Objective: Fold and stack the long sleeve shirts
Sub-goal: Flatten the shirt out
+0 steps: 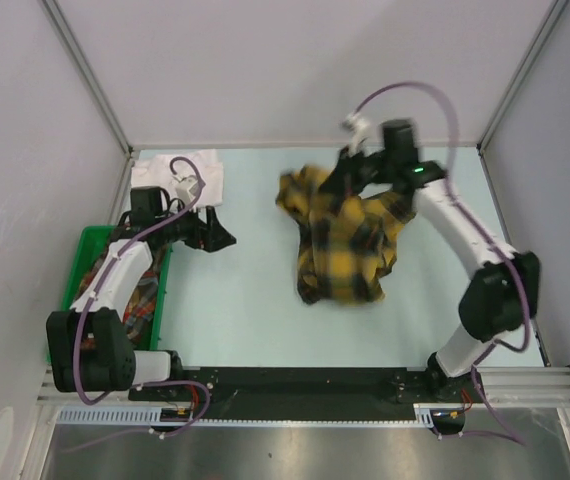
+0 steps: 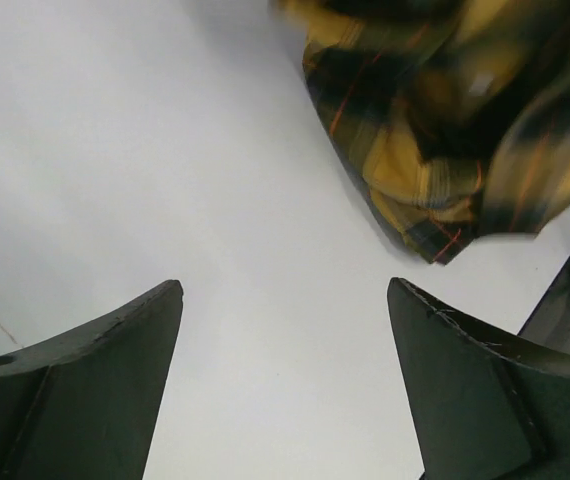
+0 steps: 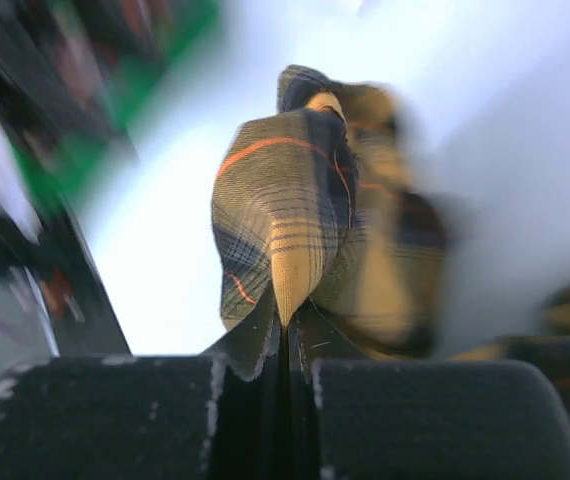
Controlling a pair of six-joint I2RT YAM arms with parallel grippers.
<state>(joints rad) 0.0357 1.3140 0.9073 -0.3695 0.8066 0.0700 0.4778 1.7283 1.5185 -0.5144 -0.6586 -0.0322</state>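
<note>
The yellow-and-black plaid shirt lies crumpled in the middle of the table, its far edge lifted. My right gripper is at that far edge, shut on a fold of the plaid cloth, which sticks up from between the closed jaws. My left gripper hovers over bare table left of the shirt, open and holding nothing; the plaid shirt lies beyond its fingertips. A folded white shirt rests at the back left. A red-orange plaid shirt lies in the bin, partly hidden by the left arm.
A green plastic bin sits at the table's left edge under the left arm. Grey walls close in the back and both sides. A black rail with the arm bases runs along the near edge.
</note>
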